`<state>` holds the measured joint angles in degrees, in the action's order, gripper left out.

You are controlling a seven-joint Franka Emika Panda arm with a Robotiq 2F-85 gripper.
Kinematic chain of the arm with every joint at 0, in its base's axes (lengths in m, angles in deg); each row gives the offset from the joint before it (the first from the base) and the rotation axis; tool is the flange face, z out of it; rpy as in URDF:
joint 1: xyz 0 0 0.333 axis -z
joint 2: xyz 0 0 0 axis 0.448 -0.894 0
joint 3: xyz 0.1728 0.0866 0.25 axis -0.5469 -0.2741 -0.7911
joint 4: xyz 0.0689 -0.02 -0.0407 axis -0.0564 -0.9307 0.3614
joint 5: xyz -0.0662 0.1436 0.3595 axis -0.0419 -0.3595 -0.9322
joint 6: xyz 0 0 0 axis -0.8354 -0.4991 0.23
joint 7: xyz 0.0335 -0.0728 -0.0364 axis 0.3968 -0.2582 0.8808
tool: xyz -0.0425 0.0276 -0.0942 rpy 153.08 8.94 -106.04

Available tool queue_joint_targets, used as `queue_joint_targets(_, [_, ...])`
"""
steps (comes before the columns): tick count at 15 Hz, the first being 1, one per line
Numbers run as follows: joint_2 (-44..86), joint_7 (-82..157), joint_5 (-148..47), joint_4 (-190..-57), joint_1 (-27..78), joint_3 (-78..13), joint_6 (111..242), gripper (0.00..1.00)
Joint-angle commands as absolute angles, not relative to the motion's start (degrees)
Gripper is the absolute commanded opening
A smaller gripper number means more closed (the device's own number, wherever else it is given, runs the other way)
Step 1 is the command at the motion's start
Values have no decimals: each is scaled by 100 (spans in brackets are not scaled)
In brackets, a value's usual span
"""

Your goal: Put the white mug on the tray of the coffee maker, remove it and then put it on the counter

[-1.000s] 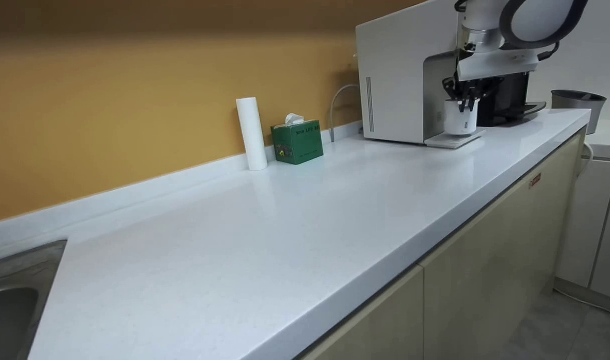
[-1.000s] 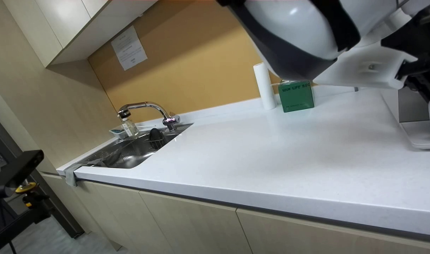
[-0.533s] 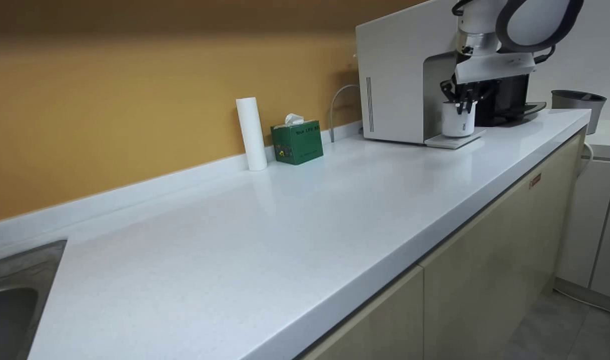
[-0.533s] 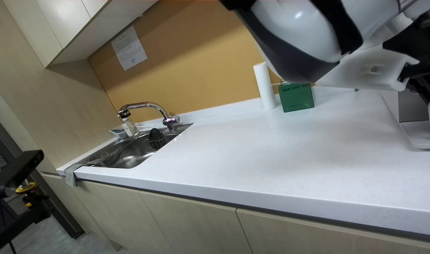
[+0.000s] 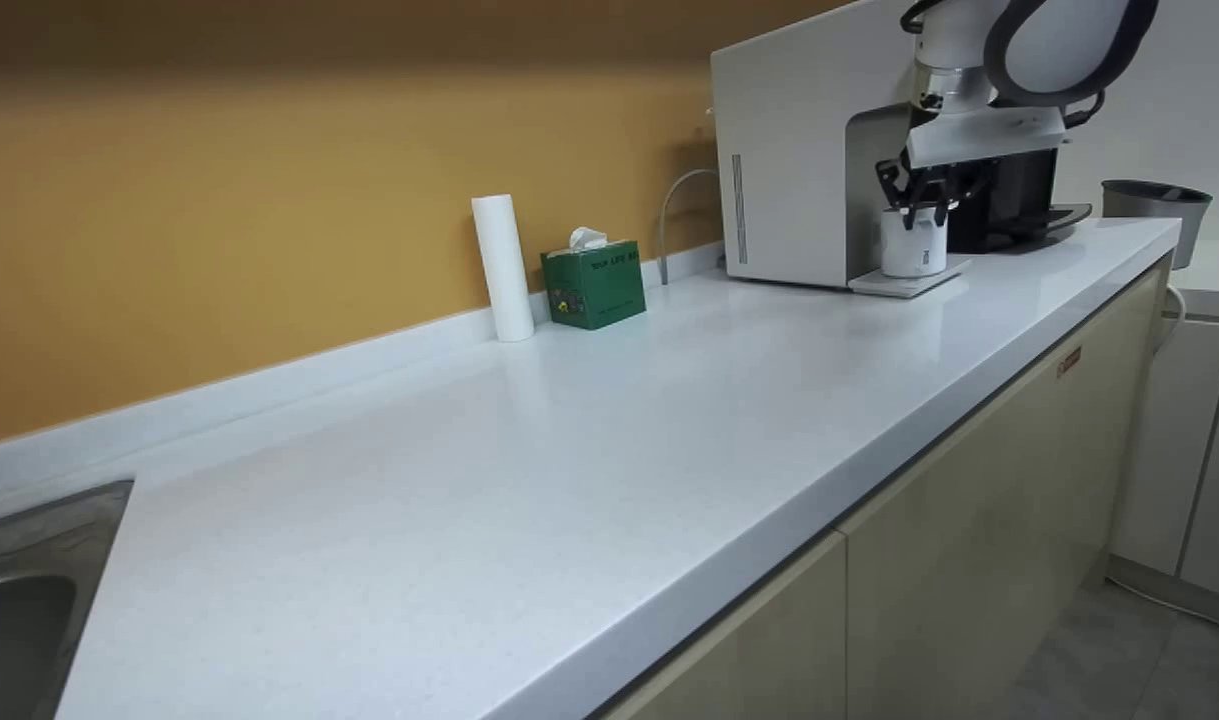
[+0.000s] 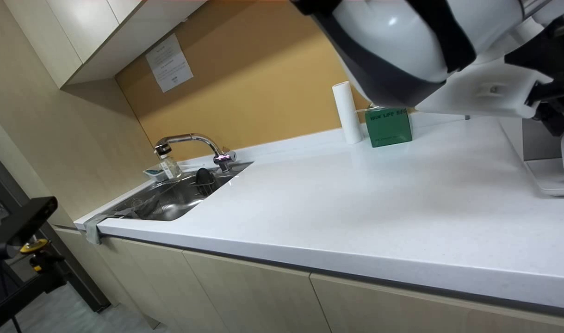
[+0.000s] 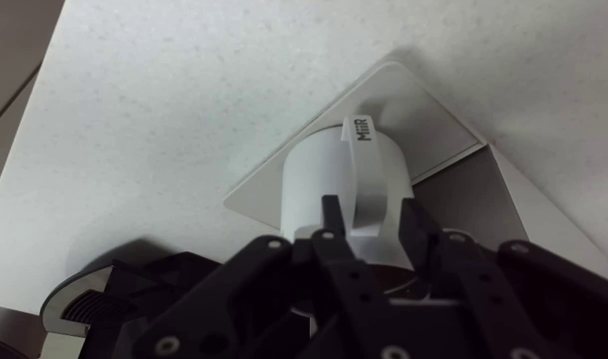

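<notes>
Two fingers (image 7: 332, 212) of the gripper (image 7: 371, 202) are held apart, one on each side of the handle (image 7: 366, 154) of the mug (image 7: 311, 174); a gap is shown between each of them and the handle, so nothing seems to be clamped. The mug is stood upright on the tray (image 7: 423, 118), at the foot of the coffee maker (image 5: 789, 170), close to the tray's outer edge. Base and tray look to be touching.

The first step, the placing on the tray, is judged all but done; the removal has yet to be made. A release, not a grasp, is meant by this stance of the fingers.

For the removal, the handle should be centred between the fingers and gripped squarely, and the mug should be raised straight up until the tray is cleared, then drawn away from the coffee maker and lowered level onto the counter (image 5: 589, 450), well apart from the tissue box (image 5: 594, 288). If the gripper is to be backed off first, it is best lifted straight, as the handle could be caught by a finger and the mug dragged over the edge.
</notes>
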<state>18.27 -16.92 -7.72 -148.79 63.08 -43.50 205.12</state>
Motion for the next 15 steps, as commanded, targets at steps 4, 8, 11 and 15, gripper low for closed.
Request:
queue_joint_targets(4, [2013,-1488,-965,-14873,6333,-4441,20274,88])
queue_joint_targets(8, [2496,-367,-2298,-15353,5121,-3319,20279,100])
queue_joint_targets(11, [2891,-375,-2160,-15586,4910,-3174,20085,100])
queue_joint_targets(15, [3366,163,-2476,-15946,4093,-2452,19703,100])
